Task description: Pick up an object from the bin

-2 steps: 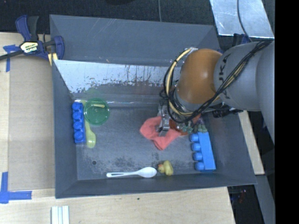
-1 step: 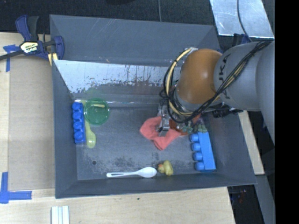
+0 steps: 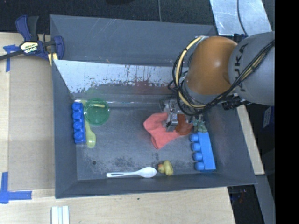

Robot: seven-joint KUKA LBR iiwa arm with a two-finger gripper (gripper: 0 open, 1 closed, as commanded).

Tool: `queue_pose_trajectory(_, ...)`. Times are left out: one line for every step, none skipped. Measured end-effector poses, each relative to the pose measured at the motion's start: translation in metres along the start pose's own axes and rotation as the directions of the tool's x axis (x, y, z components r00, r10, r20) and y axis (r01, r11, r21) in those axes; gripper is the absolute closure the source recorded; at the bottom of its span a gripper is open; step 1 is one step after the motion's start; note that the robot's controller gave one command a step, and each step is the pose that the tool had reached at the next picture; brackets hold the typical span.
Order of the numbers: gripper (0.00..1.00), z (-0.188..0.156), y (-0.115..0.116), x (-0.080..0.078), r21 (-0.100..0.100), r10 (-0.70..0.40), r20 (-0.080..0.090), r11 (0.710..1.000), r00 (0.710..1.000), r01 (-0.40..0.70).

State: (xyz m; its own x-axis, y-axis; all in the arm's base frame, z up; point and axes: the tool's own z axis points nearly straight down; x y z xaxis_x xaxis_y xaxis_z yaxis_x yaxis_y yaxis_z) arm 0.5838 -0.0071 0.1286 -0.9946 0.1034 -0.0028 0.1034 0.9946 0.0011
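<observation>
From where I stand, nothing at 9 o'clock in the bin looks at risk. The blue studded strip, the green see-through cup and the yellow piece under it lie well apart from the arm. So do the white plastic spoon and the small yellow toy down at 6 o'clock. If trouble comes, I'd expect it right of centre, towards 3 o'clock, where the gripper sits low over the upper right edge of the pink cloth. I can't tell how wide it stands, nor whether it has hold of anything, because the arm's bulk and cables crowd that spot. A limp cloth is an awkward catch: a pinch on one thin fold could slide off as it lifts, or the fabric could trail. A trailing edge might drag the reddish-brown thing that touches the cloth on its 3 o'clock side, or nudge the blue building brick just beside that. A closing grip might also nip the brown thing together with the fabric. The cloth itself is a soft, matte, pinkish-red rag, crumpled into a rough wedge. It is broad at the top and narrows to a corner pointing towards 6 o'clock, with shallow folds across it.
</observation>
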Motion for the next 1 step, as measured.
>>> queue_pose_trajectory(1.0, -0.0746, 0.0209, 0.0026, -0.001, -0.047, 0.013, 0.999, 0.999, 0.047)
